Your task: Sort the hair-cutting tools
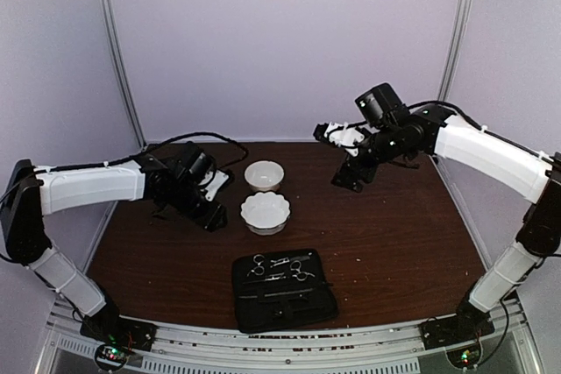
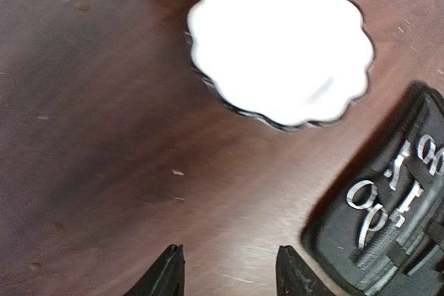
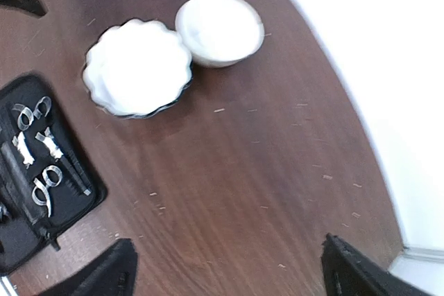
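The hair-cutting tools lie strapped in an open flat black case (image 1: 285,291) at the table's near middle. Two silver scissors (image 1: 259,263) (image 1: 301,270) show there. In the right wrist view the scissors (image 3: 31,112) (image 3: 46,186) sit beside a thin black stick tool (image 3: 73,168). Both pairs of scissors (image 2: 363,204) also show in the left wrist view. My left gripper (image 1: 209,215) (image 2: 229,270) hovers open over bare wood, left of the case, holding nothing. My right gripper (image 1: 348,181) (image 3: 229,272) stands wide open and empty at the far right.
A scalloped white bowl (image 1: 265,212) (image 2: 281,46) (image 3: 137,67) stands just behind the case (image 2: 395,240) (image 3: 28,233). A round white bowl (image 1: 263,174) (image 3: 218,27) sits behind that. The table's straight far edge (image 3: 361,136) meets the white wall on the right.
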Available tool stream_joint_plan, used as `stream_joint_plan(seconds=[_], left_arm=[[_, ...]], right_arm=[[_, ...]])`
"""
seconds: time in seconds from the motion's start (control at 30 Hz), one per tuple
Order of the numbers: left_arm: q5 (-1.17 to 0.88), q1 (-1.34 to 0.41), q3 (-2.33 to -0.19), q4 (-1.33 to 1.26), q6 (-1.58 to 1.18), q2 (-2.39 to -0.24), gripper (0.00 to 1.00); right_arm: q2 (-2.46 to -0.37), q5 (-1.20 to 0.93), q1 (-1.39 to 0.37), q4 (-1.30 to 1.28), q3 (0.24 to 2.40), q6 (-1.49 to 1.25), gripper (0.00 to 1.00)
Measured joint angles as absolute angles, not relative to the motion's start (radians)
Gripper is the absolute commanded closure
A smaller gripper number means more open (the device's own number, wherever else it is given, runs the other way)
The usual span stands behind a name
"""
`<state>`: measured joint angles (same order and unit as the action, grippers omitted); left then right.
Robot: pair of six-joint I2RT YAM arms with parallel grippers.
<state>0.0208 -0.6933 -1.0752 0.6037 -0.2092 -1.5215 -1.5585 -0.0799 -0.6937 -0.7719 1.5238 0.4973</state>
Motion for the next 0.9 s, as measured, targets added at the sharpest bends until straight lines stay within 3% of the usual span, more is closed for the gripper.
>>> stream_joint_plan(seconds=[0.13,0.2,0.4,0.77,0.9], left_arm=[[-0.093,-0.703,-1.015,0.554,-0.267,-1.553,0.49],[-0.134,-0.704,-0.977,0.528,-0.297,-1.565,0.49],[-0.249,-0.704,-0.882,0.460,-0.369,-1.573,0.55],[-0.333,-0.720,-0.840,0.364,-0.426,-1.627,0.60],[-0.322,-0.735,-0.854,0.359,-0.429,-1.660,0.67]], right_arm=[[-1.668,-0.236,-0.693,-0.768,1.444,0.464,0.40],[-1.736,-0.293,-0.699,-0.782,1.427,0.469,0.45],[-1.926,-0.413,-0.727,-0.807,1.434,0.441,0.48],[-2.012,-0.467,-0.788,-0.842,1.520,0.437,0.52],[-2.039,-0.458,-0.802,-0.844,1.532,0.435,0.52]])
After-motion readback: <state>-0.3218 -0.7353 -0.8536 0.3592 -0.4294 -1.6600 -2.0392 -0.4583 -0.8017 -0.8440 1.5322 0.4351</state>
